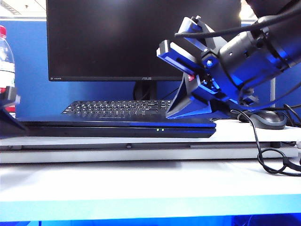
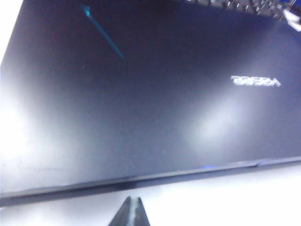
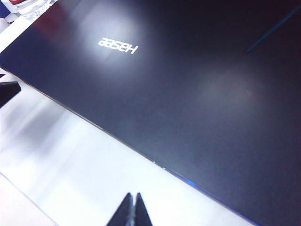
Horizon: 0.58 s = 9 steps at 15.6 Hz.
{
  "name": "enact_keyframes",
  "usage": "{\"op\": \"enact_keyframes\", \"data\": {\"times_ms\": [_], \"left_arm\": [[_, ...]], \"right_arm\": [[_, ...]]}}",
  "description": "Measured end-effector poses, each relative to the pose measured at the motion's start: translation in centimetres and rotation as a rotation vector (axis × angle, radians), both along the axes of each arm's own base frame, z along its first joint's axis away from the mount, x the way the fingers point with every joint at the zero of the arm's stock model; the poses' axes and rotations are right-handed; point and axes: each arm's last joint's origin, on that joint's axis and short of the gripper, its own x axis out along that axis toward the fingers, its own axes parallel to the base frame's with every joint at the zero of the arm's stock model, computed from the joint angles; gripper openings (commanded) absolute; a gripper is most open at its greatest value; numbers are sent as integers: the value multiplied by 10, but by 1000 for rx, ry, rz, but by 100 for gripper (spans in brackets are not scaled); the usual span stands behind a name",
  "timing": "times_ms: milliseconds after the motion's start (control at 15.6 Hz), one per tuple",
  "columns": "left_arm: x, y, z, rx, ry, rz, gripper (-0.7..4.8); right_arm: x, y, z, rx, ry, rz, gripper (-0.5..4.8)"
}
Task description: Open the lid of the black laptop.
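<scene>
The black laptop (image 1: 117, 128) lies closed and flat on the white table, two small green lights (image 1: 160, 129) on its front edge. Its lid (image 2: 141, 103) fills both wrist views and carries a "Hasee" logo (image 3: 118, 45). My left gripper (image 2: 132, 200) is shut and empty, just in front of the laptop's front edge; in the exterior view it sits at the far left (image 1: 9, 110). The right gripper (image 3: 132, 195) is also shut and empty, over bare table near the front edge. In the exterior view its blue fingers (image 1: 188, 106) point down at the lid's right end.
Behind the laptop stand an ASUS monitor (image 1: 141, 37) and a separate black keyboard (image 1: 117, 107). A mouse (image 1: 268, 118) and loose black cables (image 1: 275, 160) lie at the right. A water bottle (image 1: 5, 66) stands at the far left.
</scene>
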Motion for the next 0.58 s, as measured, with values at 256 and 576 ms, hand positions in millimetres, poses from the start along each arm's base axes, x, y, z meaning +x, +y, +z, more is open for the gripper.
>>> {"op": "enact_keyframes", "data": {"times_ms": [256,576], "left_arm": [[3,-1,5,-8,-25,0,-5],[4,-2,5,0,-23,-3,-5]], "right_arm": [[0,0,0,0,0,0,-1],[0,0,0,0,0,-1,-1]]}}
